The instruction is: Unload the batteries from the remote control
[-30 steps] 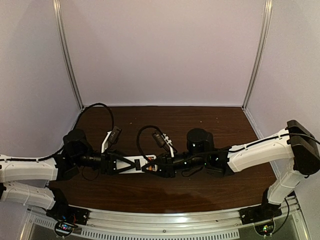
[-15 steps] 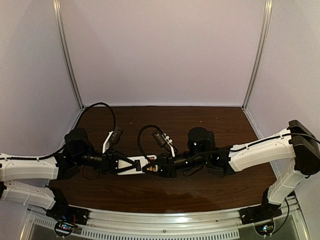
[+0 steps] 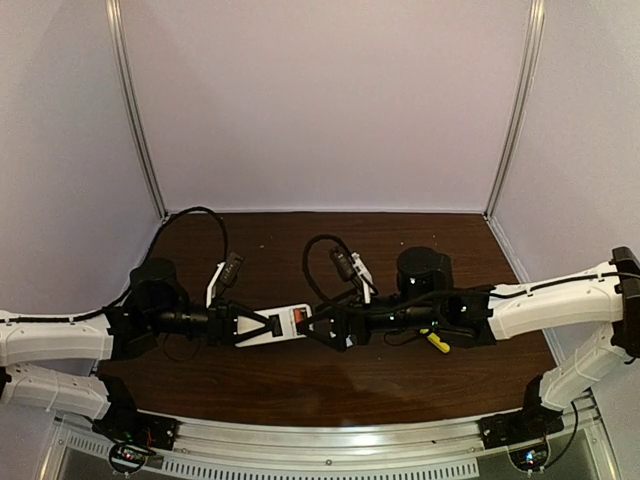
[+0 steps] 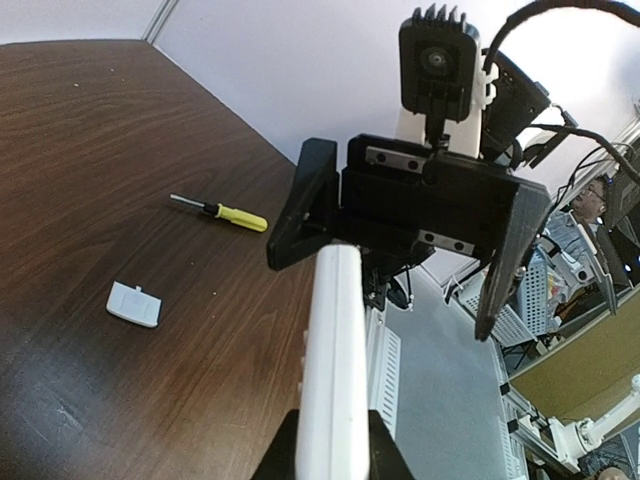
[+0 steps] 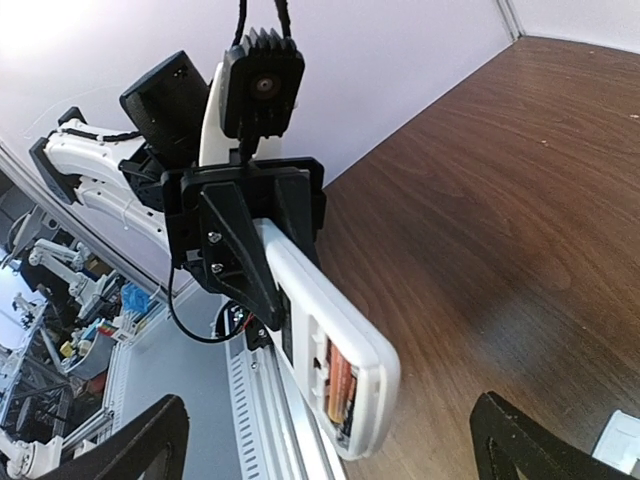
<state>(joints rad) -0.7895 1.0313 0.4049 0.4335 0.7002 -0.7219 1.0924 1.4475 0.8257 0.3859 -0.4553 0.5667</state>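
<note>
Left gripper [image 3: 268, 327] is pinching one white, open-backed remote control [image 5: 318, 335], two batteries [image 5: 338, 388] showing at six o'clock; right gripper [image 3: 312, 326] is gaping.

Left pincer [image 3: 270, 326] clamps tight; right pincer [image 3: 316, 327], facing it, gapes wide.

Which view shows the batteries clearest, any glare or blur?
Right wrist: batteries sharp in the remote control, small patch at the left edge blown out. Left wrist: remote edge-on, near end blurred. Top external: dim, glare on the front rail.
</note>
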